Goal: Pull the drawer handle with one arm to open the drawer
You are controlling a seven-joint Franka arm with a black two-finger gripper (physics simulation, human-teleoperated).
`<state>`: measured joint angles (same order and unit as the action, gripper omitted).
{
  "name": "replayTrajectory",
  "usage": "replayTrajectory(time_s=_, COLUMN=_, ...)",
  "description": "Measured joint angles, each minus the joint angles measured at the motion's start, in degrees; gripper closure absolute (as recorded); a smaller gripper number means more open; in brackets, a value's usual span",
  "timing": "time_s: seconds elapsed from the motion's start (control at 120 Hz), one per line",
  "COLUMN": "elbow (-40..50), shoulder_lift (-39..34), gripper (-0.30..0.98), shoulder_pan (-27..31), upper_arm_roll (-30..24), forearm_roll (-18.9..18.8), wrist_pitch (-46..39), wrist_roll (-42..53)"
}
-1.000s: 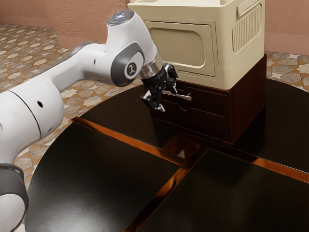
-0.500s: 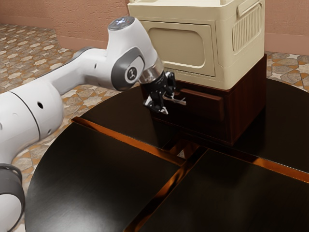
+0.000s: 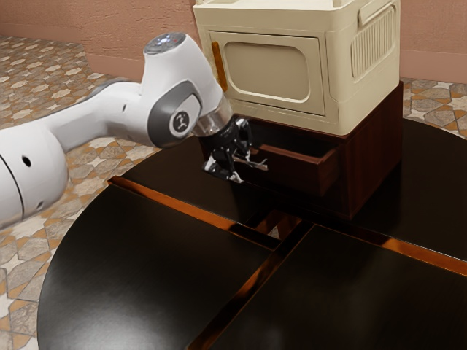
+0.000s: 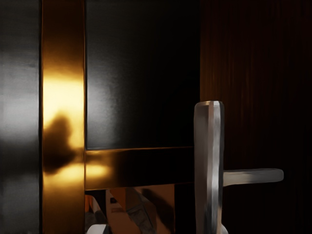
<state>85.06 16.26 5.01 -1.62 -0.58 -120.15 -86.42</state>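
Though the arm's [image 3: 95, 120] round logo is too small to read, exterior view gives one gripper [image 3: 246, 169], fingers set wide apart, at one drawer [image 3: 303, 172], partly out of one brown cabinet [image 3: 373, 157] under one cream box [image 3: 368, 76]. Wrist view: one metal handle [image 4: 209, 161], one post visible; two brass strips [image 4: 63, 97] on the table [image 4: 141, 73].

Even light brightens the pale box [image 3: 273, 71] above the claw [image 3: 249, 172], the drawer [image 3: 310, 175] beside it lies in deep shade, and below, the black bench [image 3: 139, 270] has a hazy sheen, its gold strip [image 4: 63, 92] glaring around a soft shadow.
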Motion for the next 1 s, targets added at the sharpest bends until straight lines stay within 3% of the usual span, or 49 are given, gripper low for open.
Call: replayTrajectory(time_s=1.0, elbow=19.3, shoulder_lift=-15.2, gripper=0.49, shoulder_pan=0.2, upper_arm_roll=0.5, forearm_roll=0.1, wrist_pitch=-4.4, wrist_roll=-1.6)
